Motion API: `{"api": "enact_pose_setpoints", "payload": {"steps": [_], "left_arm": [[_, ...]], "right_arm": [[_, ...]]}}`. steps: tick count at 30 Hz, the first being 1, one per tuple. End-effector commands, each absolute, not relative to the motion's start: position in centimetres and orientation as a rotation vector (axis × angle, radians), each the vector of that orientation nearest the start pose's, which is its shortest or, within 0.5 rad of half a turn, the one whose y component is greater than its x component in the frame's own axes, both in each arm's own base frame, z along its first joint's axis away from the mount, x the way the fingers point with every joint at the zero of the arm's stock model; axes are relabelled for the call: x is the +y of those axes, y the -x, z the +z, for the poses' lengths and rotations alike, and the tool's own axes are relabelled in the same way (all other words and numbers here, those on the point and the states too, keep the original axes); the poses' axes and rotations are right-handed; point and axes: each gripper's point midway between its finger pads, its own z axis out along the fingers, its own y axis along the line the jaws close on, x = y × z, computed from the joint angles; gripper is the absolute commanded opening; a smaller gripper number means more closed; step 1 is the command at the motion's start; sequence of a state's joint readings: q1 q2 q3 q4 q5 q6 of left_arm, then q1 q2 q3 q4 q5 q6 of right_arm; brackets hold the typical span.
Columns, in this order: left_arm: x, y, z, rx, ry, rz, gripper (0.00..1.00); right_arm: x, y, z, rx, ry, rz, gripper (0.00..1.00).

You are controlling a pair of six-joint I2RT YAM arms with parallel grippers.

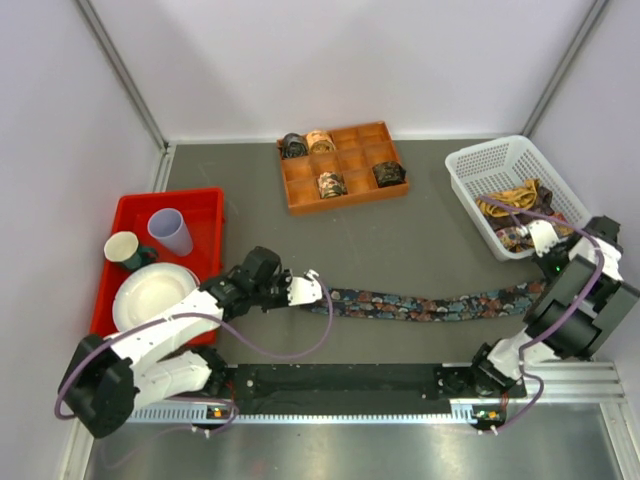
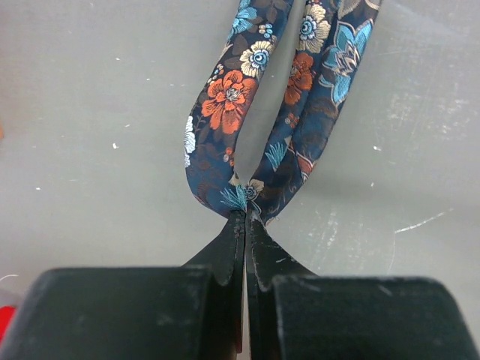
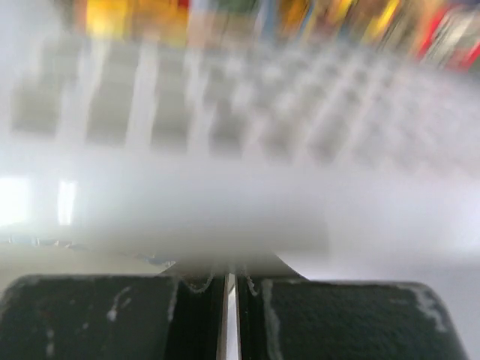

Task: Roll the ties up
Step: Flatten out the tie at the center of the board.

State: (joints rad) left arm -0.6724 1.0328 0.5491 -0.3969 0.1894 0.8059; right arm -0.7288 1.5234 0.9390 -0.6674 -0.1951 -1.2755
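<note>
One tie (image 1: 430,305) lies stretched flat across the table (image 1: 250,225), running from the left gripper (image 1: 318,287) toward the right arm's side. Its near end is doubled back on itself. My left fingers (image 2: 225,259) are clamped tight on that fold, with the two floral strands fanning away from the tips. I judge this to be the start of a roll: the end is pinched and no turn is made yet. Next I need to rotate that wrist and wind the cloth evenly. My right gripper (image 1: 541,238) sits closed, nothing visible in it, against the white basket (image 1: 470,160) of unrolled ties (image 1: 512,208). Four finished coils (image 1: 331,184) rest in the wooden organizer (image 1: 345,204).
</note>
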Motion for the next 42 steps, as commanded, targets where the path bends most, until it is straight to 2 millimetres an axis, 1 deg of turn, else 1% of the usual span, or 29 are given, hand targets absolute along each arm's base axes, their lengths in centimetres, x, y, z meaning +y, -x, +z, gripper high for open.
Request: {"api": "enact_pose_setpoints", "payload": {"steps": [1,4,5,6,7,8,9,10,13,15,18,19,21,22,23,24,25,26,27,28,31,32,34,35,37,38,39,41,42], "left_arm": [[-18.4,-22.2,8.2,1.739,-1.650,-0.190,0.00],[-18.5,-22.6,8.3,1.741,-1.629,-0.178,0.00],[-18.5,-23.0,8.4,1.748,-1.609,-0.162,0.00],[-18.4,-23.0,8.3,1.753,-1.604,-0.156,0.00],[-18.3,-23.2,8.2,1.760,-1.601,-0.147,0.00],[-18.3,-23.3,8.2,1.765,-1.588,-0.148,0.00],[-18.1,-23.5,8.1,1.778,-1.576,-0.131,0.00],[-18.2,-23.6,8.1,1.785,-1.566,-0.132,0.00],[-18.0,-23.8,8.0,1.803,-1.557,-0.130,0.00],[-18.0,-23.9,8.1,1.805,-1.544,-0.124,0.00],[-17.7,-24.0,7.8,1.811,-1.530,-0.121,0.00],[-17.6,-24.0,7.8,1.808,-1.526,-0.118,0.00],[-17.2,-23.7,6.9,1.813,-1.541,-0.112,0.00],[-17.2,-23.5,6.8,1.808,-1.549,-0.117,0.00],[-17.1,-23.2,6.4,1.800,-1.574,-0.119,0.00],[-17.1,-23.0,6.2,1.793,-1.594,-0.127,0.00],[-17.1,-22.4,5.9,1.784,-1.629,-0.154,0.07],[-17.1,-22.1,5.8,1.765,-1.666,-0.157,0.17],[-17.1,-21.9,5.9,1.764,-1.680,-0.166,0.41],[-16.8,-21.4,5.7,1.770,-1.714,-0.170,0.47],[-17.8,-22.2,7.7,1.713,-1.715,-0.178,0.59],[-18.8,-22.6,9.2,1.681,-1.689,-0.210,0.59],[-20.1,-22.9,9.9,1.655,-1.683,-0.265,0.62],[-21.1,-23.7,10.8,1.621,-1.660,-0.276,0.62],[-22.0,-24.4,10.3,1.639,-1.664,-0.295,0.62],[-22.6,-25.1,10.8,1.635,-1.656,-0.289,0.61],[-22.8,-25.4,9.8,1.662,-1.686,-0.294,0.61],[-23.4,-25.8,9.8,1.636,-1.735,-0.301,0.59],[-23.4,-25.4,8.7,1.656,-1.774,-0.325,0.59]], "right_arm": [[-20.9,-29.1,6.8,2.540,0.743,-0.256,0.00],[-19.7,-32.3,7.3,2.492,0.743,-0.259,0.00],[-19.1,-33.7,7.9,2.470,0.747,-0.266,0.00],[-18.8,-34.5,7.6,2.469,0.743,-0.256,0.00],[-19.0,-36.1,8.5,2.435,0.736,-0.283,0.00],[-18.9,-36.7,8.7,2.435,0.711,-0.278,0.00],[-18.3,-37.7,8.0,2.444,0.723,-0.258,0.00],[-18.5,-38.8,8.8,2.423,0.716,-0.276,0.00],[-18.8,-39.5,8.2,2.451,0.722,-0.267,0.00],[-20.0,-38.0,7.7,2.495,0.746,-0.290,0.00],[-21.1,-34.8,7.1,2.550,0.765,-0.282,0.00],[-22.1,-33.1,6.9,2.579,0.755,-0.280,0.00],[-22.8,-30.8,6.4,2.624,0.741,-0.263,0.00],[-23.1,-29.1,5.7,2.656,0.721,-0.246,0.00],[-23.2,-28.3,5.8,2.661,0.738,-0.250,0.00],[-22.8,-27.2,5.5,2.683,0.745,-0.218,0.00],[-22.1,-26.0,4.8,2.704,0.763,-0.177,0.00],[-21.6,-25.4,4.9,2.708,0.776,-0.164,0.00],[-20.7,-24.4,4.6,2.726,0.790,-0.117,0.00],[-19.9,-23.9,4.2,2.728,0.800,-0.080,0.00],[-19.2,-23.0,4.2,2.740,0.801,-0.054,0.00],[-19.2,-22.9,4.2,2.742,0.799,-0.055,0.00],[-19.4,-23.0,4.2,2.749,0.800,-0.065,0.00],[-19.6,-23.2,4.3,2.748,0.791,-0.072,0.00],[-19.9,-23.7,4.7,2.746,0.768,-0.077,0.00],[-19.9,-23.8,4.8,2.748,0.759,-0.069,0.00],[-20.0,-23.9,4.9,2.749,0.755,-0.066,0.00],[-20.2,-24.0,5.3,2.751,0.751,-0.069,0.00],[-20.2,-24.0,5.2,2.753,0.753,-0.066,0.00]]}}
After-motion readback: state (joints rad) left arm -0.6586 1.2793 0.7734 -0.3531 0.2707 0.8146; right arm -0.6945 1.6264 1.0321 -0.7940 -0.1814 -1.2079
